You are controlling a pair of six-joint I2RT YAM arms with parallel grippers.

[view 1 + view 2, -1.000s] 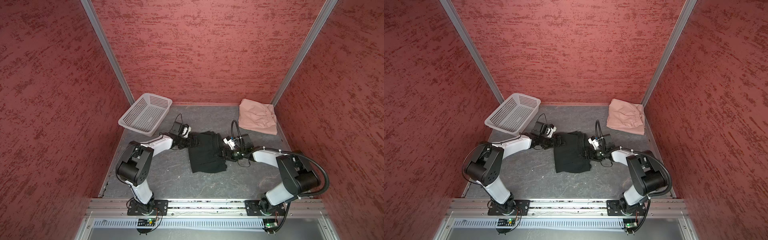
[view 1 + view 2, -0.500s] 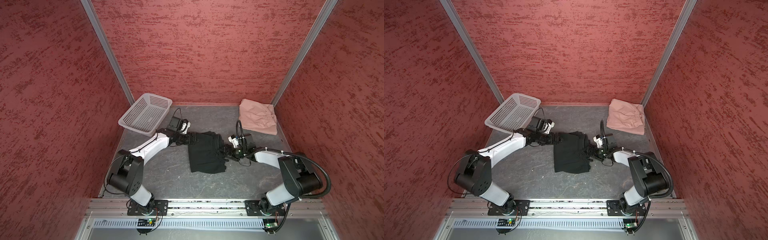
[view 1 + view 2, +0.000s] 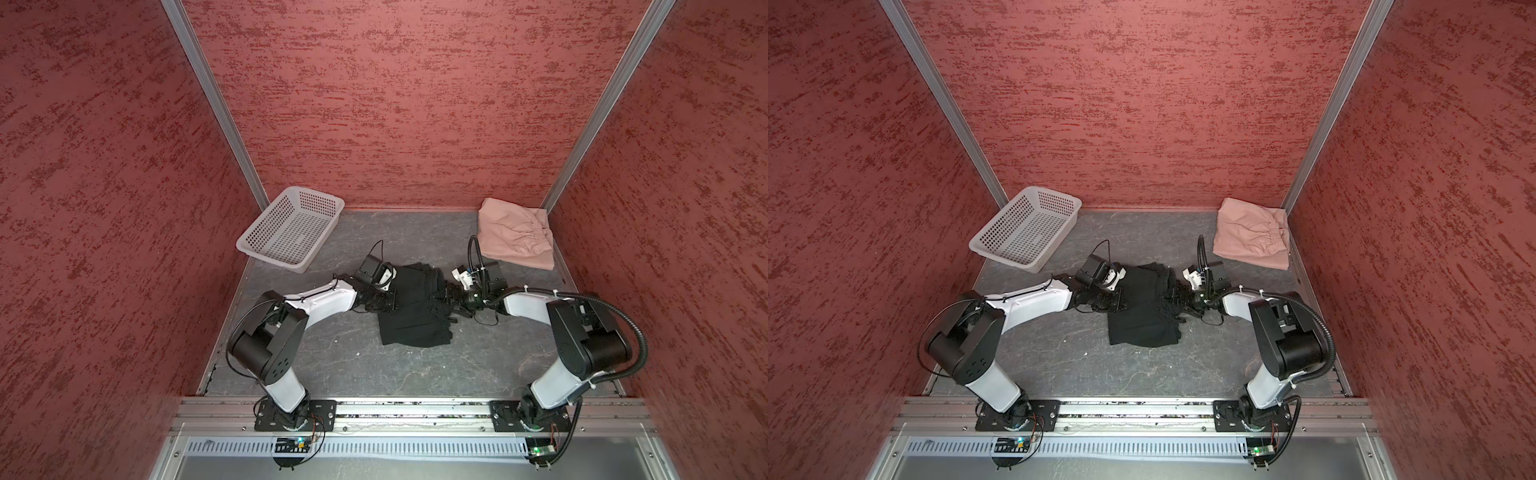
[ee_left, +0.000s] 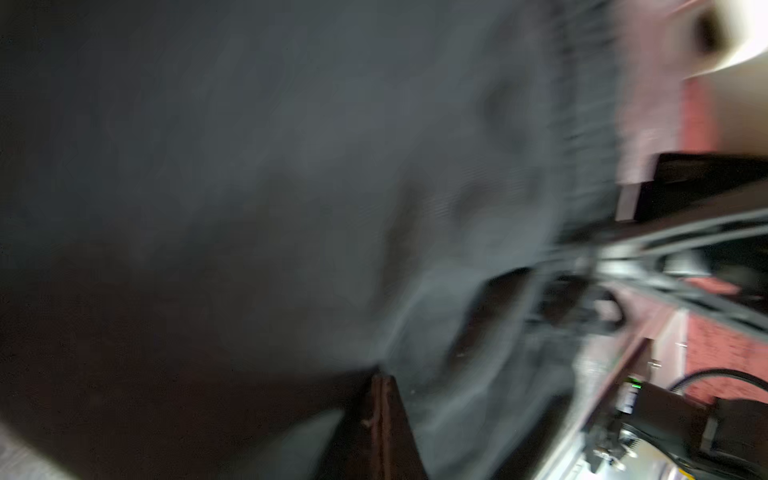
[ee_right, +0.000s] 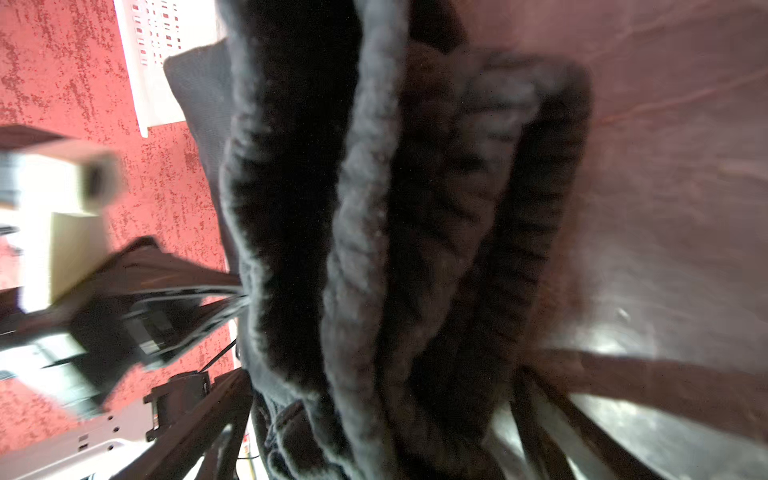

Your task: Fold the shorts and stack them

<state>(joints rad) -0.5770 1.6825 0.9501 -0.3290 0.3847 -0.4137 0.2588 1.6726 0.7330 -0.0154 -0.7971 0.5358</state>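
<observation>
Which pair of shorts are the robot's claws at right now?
The black shorts, mid-table, with the left gripper and right gripper at their sides. The pink shorts lie apart in the far right corner.

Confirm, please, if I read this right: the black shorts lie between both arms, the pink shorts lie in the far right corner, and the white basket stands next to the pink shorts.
One part is wrong. The white basket stands in the far left corner, well apart from the pink shorts; both top views show it. The black shorts lie as you say.
</observation>
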